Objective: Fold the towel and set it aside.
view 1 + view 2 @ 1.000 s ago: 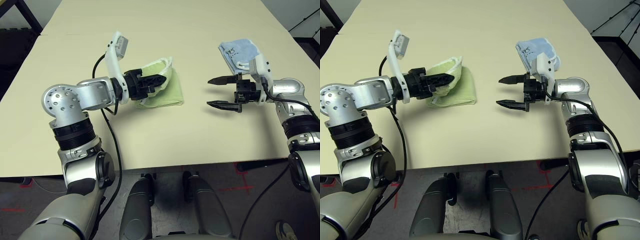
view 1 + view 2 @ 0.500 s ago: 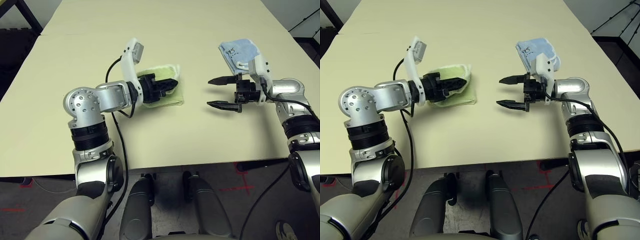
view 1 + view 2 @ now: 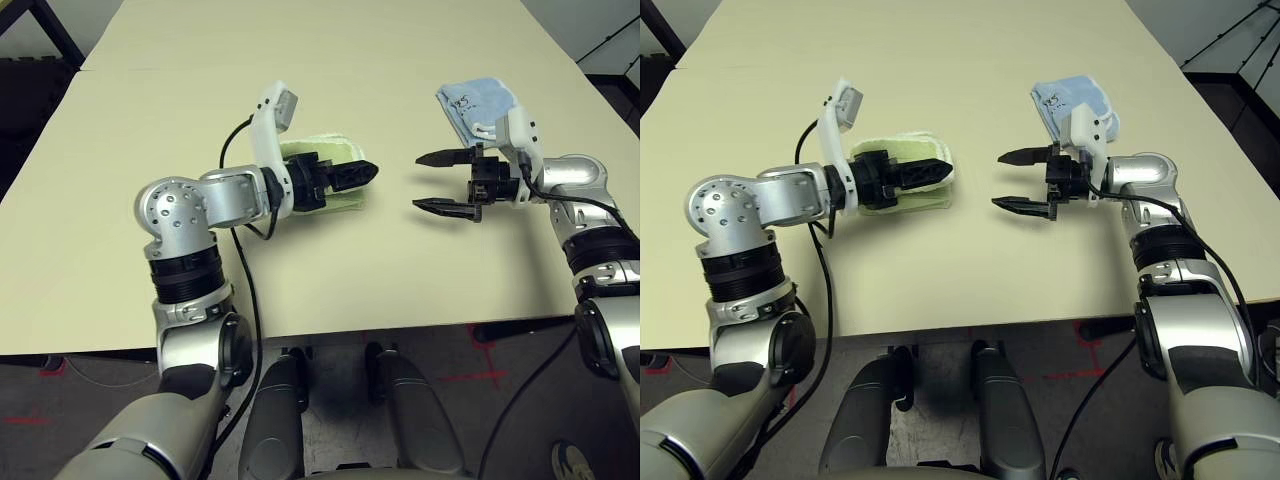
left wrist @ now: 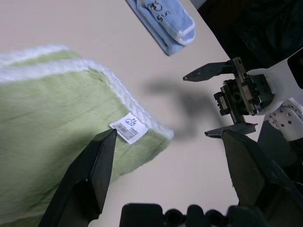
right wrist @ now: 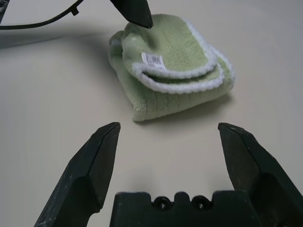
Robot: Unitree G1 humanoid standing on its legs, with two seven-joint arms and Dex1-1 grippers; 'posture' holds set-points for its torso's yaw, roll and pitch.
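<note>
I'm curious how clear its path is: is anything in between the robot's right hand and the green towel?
Nothing visible lies on the table between the right gripper and the green towel, but the open left gripper hovers over the towel, so it could get in the way.

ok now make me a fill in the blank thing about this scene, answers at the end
The towel being folded is light ____ in colour.
The edging along its border is ____.
The folded cloth near the right gripper is light ____.
The fingers of the left gripper stand ____, not shut.

Missing words: green; white; blue; open
</note>
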